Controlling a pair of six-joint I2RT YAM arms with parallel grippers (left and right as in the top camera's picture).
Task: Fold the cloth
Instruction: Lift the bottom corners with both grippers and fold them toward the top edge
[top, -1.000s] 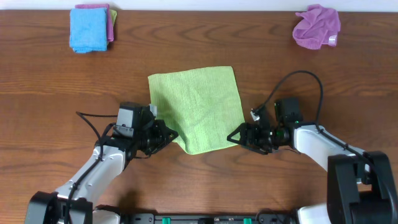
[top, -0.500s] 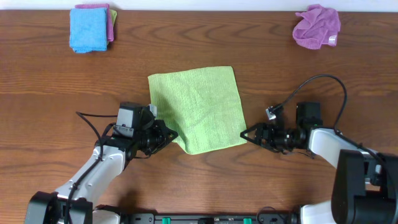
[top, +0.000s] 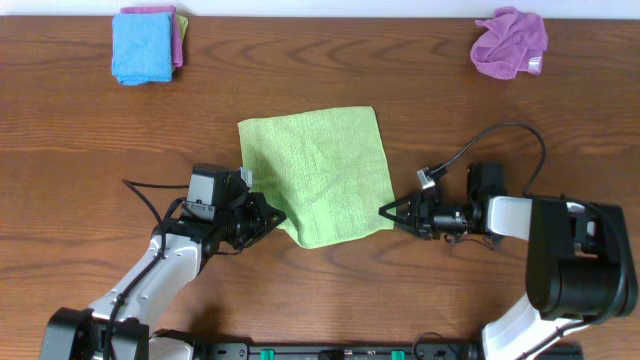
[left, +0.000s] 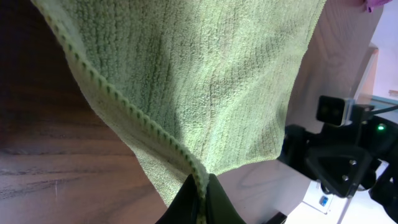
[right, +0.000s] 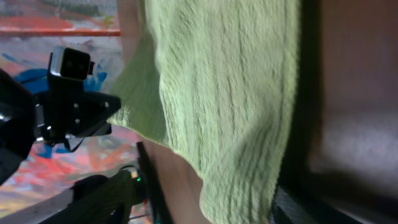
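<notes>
A green cloth (top: 315, 175) lies flat on the wooden table, mid-table. My left gripper (top: 272, 217) is shut on its near-left corner; in the left wrist view the hem (left: 155, 134) runs down into the closed jaws (left: 200, 194). My right gripper (top: 386, 212) lies low on the table, pointing left at the cloth's near-right corner, and its fingers look spread. In the right wrist view the cloth (right: 224, 93) fills the middle. One finger pad (right: 305, 208) shows beside the cloth's edge, with no grip visible.
A folded blue cloth on a pink one (top: 145, 45) sits at the far left. A crumpled purple cloth (top: 510, 42) sits at the far right. The right arm's cable (top: 500, 135) loops above its wrist. Bare wood surrounds the green cloth.
The right gripper drew back to the right from the cloth's near-right corner, then edged left again until its fingertips overlapped it. The left gripper and the cloth have not moved.
</notes>
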